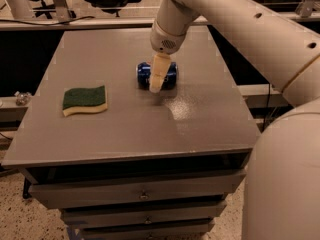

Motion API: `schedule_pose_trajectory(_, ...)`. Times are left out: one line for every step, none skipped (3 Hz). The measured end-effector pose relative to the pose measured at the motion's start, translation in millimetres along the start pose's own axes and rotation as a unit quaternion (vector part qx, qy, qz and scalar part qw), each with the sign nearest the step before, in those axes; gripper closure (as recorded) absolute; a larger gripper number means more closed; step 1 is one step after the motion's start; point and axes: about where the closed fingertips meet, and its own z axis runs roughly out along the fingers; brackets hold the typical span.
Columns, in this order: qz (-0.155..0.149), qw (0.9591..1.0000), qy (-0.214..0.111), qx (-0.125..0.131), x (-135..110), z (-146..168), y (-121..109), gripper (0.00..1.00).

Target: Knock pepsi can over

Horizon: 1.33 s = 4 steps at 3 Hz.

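Camera view: pepsi can (169,75) lies on its side on the worktop (125,129), long axis roughly parallel to the far edge, somewhat nearer that edge than the near one and about midway between left and right. Knock-over step looks done. Next move, as I judge it, calls only for lifting clear without nudging the can into a roll. Hand (155,87) hangs from the arm directly in front of the can, tip close to or on the worktop, overlapping the can's middle; contact likely but not certain. Cannot tell whether it is spread or pressed together; it grips nothing visible. Green sponge (85,100) sits near left edge, well apart.
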Motion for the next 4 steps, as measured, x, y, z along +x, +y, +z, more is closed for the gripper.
schedule_pose_trajectory(0.007, 1.0, -0.002, 0.003, 3, -3, 2, 0.0)
schedule_pose_trajectory(0.02, 0.9997, -0.009, 0.01, 9, -10, 4, 0.0)
schedule_pose_trajectory(0.042, 0.9983, -0.025, 0.033, 22, -34, 4, 0.0)
schedule_pose_trajectory(0.063, 0.9958, -0.03, 0.059, 41, -61, 4, 0.0)
